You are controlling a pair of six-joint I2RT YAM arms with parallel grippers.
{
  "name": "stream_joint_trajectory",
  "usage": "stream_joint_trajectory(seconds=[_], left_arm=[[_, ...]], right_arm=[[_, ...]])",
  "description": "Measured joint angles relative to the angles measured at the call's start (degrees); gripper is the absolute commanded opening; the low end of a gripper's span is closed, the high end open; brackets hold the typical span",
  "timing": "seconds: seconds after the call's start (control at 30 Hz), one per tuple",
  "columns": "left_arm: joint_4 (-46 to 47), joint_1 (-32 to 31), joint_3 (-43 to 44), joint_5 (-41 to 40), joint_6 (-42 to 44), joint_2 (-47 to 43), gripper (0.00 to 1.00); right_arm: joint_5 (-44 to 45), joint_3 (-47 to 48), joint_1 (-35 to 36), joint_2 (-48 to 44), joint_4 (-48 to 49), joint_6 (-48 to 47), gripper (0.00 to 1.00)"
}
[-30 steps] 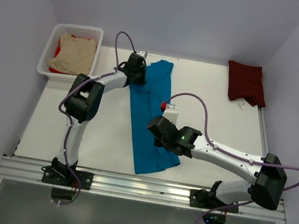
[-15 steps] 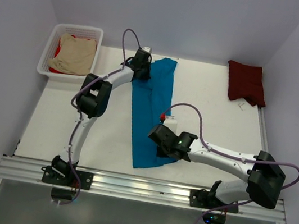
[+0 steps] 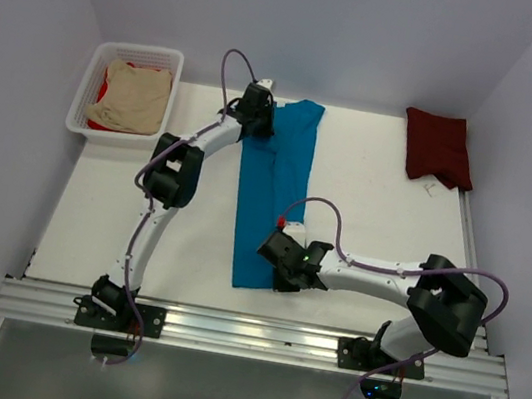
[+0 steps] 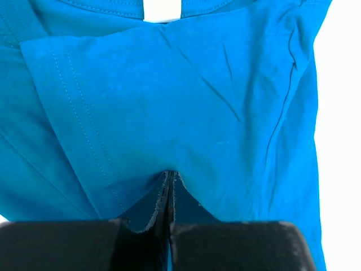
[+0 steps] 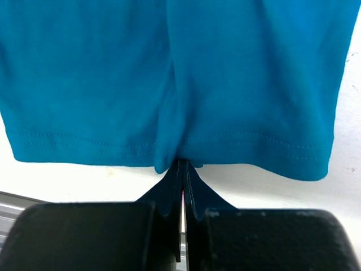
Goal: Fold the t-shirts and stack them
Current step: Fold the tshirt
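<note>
Left jaws and right jaws both clamped on teal shirt (image 3: 268,200).
Left at collar end, right at hem; shirt on counter (image 3: 404,221).

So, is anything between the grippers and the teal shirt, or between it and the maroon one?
Nothing visible: left gripper and right gripper both pinch the teal shirt; bare table separates it from the maroon shirt.

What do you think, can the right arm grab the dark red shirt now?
Probably not yet. The right gripper is shut on the blue shirt's hem, and the dark red shirt lies in the far corner. Nothing blocks the way, but it must let go first.
</note>
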Motion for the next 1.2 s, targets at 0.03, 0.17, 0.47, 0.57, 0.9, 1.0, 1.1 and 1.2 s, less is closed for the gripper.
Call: stream_joint_trajectory(seconds=[0.03, 0.17, 0.47, 0.57, 0.9, 1.0, 1.1, 1.2], left_arm=[[0.7, 0.0, -0.7, 0.2, 0.0, -0.2, 0.0], [2.9, 0.0, -3.1, 0.9, 0.2, -1.2, 0.0], [4.5, 0.0, -5.4, 5.7, 2.1, -2.5, 0.0], [8.2, -0.1, -17.6, 6.8, 2.4, -10.2, 0.3], [16.5, -0.3, -41.7, 4.4, 1.6, -49.0, 0.72], [19.5, -0.3, -52.6, 4.3, 0.1, -59.1, 0.71], [20.9, -0.4, -64.8, 5.0, -2.2, -63.7, 0.7], [18.9, -0.7, -77.5, 6.3, -4.7, -65.0, 0.69]], right_arm=[[-0.2, 0.0, 0.0, 0.2, 0.3, 0.0, 0.0], [-0.3, 0.1, 0.1, 0.7, 0.7, 0.0, 0.0], [-3.6, 0.6, 1.7, -0.3, 2.8, -1.6, 0.07], [-2.8, 0.7, 2.3, -4.9, 2.5, -2.0, 0.41], [11.1, 0.7, 1.0, -22.0, -1.4, -1.9, 0.76], [13.2, -0.8, -3.1, -22.1, -3.2, -0.9, 0.72], [12.7, -6.1, -10.7, -24.3, -3.3, -0.8, 0.63], [11.0, -11.8, -16.5, -29.0, -3.1, -1.0, 0.55]])
